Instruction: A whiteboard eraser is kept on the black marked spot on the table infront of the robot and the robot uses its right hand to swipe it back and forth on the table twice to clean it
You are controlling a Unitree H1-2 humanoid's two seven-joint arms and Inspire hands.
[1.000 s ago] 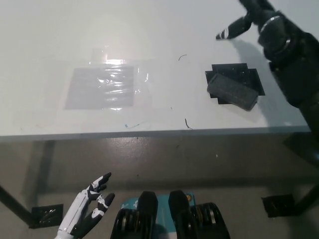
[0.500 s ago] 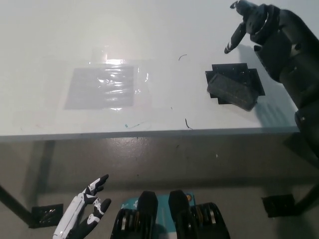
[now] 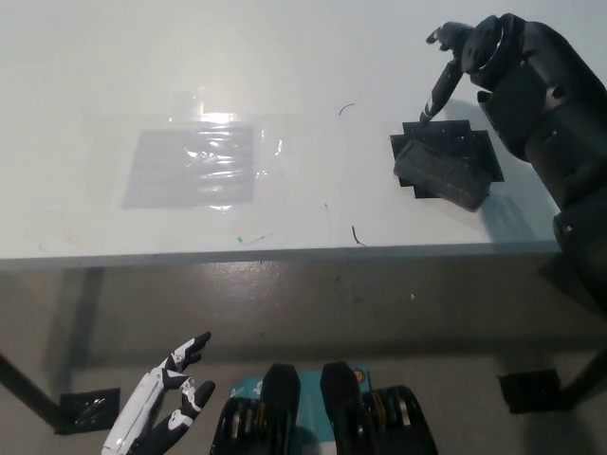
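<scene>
White table (image 3: 285, 57), grey floor (image 3: 313, 313)

Right hand (image 3: 471, 52), black: we find it at the upper right, raised at the end of a bulky black forearm that enters from the right edge. Its fingers (image 3: 437, 93) are spread and empty, one long finger angling down and to the left.

Left hand (image 3: 163, 408), white with black tips: we note it resting low at the lower left, fingers apart and pointing up-right, holding nothing.
</scene>
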